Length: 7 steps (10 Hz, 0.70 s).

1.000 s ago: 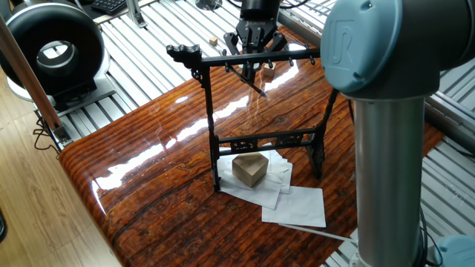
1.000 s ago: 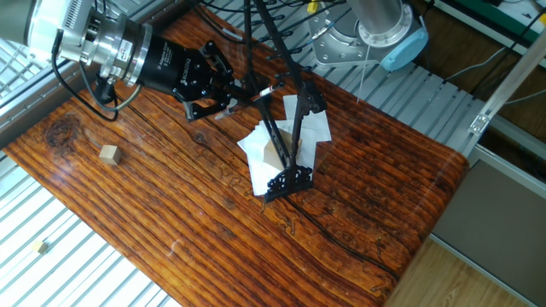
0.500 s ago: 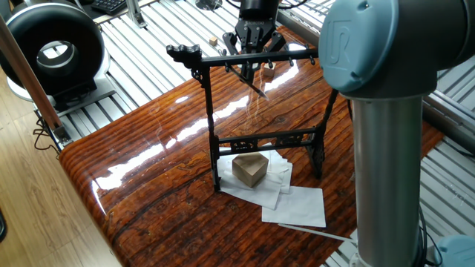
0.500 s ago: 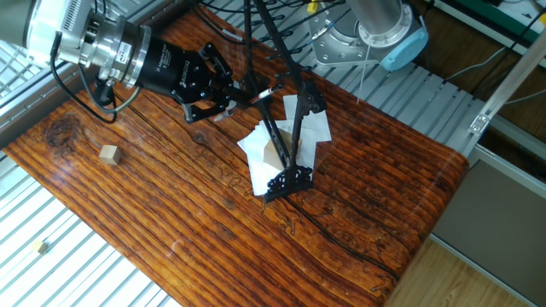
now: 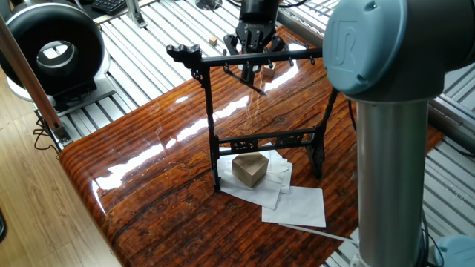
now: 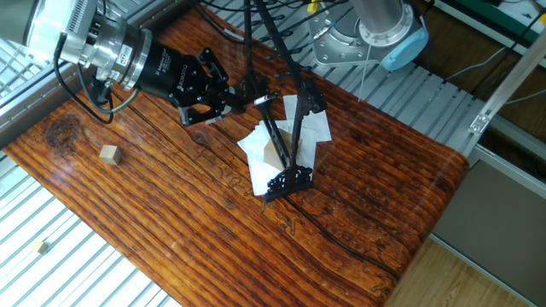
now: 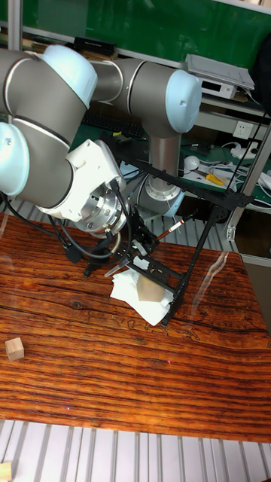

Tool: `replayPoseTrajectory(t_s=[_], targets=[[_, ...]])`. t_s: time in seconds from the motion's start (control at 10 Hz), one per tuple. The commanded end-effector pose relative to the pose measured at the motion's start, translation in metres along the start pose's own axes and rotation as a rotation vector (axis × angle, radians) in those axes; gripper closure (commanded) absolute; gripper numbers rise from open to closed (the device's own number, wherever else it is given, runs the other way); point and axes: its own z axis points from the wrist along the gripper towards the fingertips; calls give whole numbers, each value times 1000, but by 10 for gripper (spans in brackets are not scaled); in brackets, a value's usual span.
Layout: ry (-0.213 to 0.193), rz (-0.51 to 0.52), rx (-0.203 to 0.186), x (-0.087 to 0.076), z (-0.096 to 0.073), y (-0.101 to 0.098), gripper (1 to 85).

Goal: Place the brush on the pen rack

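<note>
The pen rack (image 5: 223, 58) stands upright on the wooden table, a black frame with a pegged top crossbar; it also shows in the other fixed view (image 6: 286, 145) and the tall view (image 7: 211, 189). My gripper (image 5: 251, 68) sits just behind the crossbar, its fingers converged on the brush (image 5: 254, 86). The brush is thin and dark and slants down under the bar. From the other side the gripper (image 6: 235, 95) points at the rack, with the brush (image 6: 260, 101) sticking out toward it. In the tall view the brush (image 7: 167, 230) rises from the gripper (image 7: 139, 252) to a red-white end.
A wooden block (image 5: 250, 169) lies on white papers (image 5: 293, 200) under the rack. A small wooden cube (image 6: 107, 153) sits apart on the table. A black round device (image 5: 56, 48) stands off the table's far corner. The arm's grey column (image 5: 390, 170) fills the right.
In the other fixed view my gripper has drawn back slightly to the left, away from the rack's uprights. The rack has stayed put.
</note>
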Motion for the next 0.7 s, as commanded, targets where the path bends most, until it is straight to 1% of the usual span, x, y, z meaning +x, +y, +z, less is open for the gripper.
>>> replayPoseTrajectory(t_s=[0.0,0.3,0.5,0.6], targets=[[12,3,10,1,-1,-1,847],[54,21,20,13,-1,-4,847],[54,29,24,13,-1,-5,847],[63,36,38,16,-1,-8,847]])
